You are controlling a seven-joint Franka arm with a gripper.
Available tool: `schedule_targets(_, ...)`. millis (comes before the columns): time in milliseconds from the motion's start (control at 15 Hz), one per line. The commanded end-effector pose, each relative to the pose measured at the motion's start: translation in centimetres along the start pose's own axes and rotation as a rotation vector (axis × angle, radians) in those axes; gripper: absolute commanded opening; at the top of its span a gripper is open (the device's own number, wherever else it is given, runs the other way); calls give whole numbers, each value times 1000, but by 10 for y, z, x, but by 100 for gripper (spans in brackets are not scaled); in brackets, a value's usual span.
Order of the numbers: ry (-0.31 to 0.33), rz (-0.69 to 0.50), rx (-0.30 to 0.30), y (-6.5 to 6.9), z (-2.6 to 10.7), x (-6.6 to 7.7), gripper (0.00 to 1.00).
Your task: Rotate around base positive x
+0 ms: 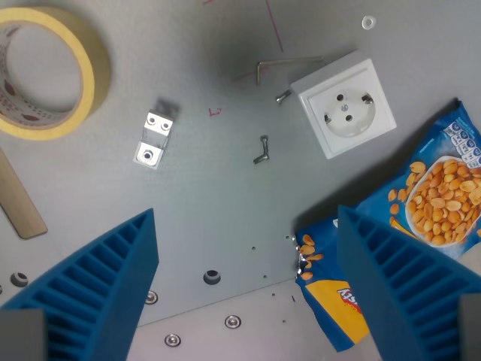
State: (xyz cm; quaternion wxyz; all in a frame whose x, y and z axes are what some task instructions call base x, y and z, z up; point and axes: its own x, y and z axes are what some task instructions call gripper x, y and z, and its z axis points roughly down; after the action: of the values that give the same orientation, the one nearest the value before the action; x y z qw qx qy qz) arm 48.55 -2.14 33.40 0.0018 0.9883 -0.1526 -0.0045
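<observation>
the gripper (pixel 248 282) fills the near edge of the wrist view, its two blue ribbed fingers (pixel 101 282) spread wide with only bare grey counter (pixel 225 188) between them, so the jaws are released and grasp nothing. no single task object can be told apart from the rest. the right finger overlaps a blue peanut bag (pixel 436 195) lying flat at the near right. small round screw holes (pixel 212 277) dot the counter between the fingers. at the near left edge a flat wooden stick (pixel 16 199) lies at a slant. farther out, left of centre, a small metal bracket (pixel 154 140) rests on the counter, and a little bolt (pixel 261 150) lies near the middle. beyond it, to the right, a white wall socket (pixel 347 107) sits tilted, with an allen key (pixel 285 63) just beside its far left corner. a roll of yellow masking tape (pixel 49 71) lies flat at the far left. a tiny washer (pixel 368 22) lies at the far right.
</observation>
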Motion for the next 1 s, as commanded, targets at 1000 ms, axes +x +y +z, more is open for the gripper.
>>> schedule_targets(1000,-58,-1,191,0,-1,0,100)
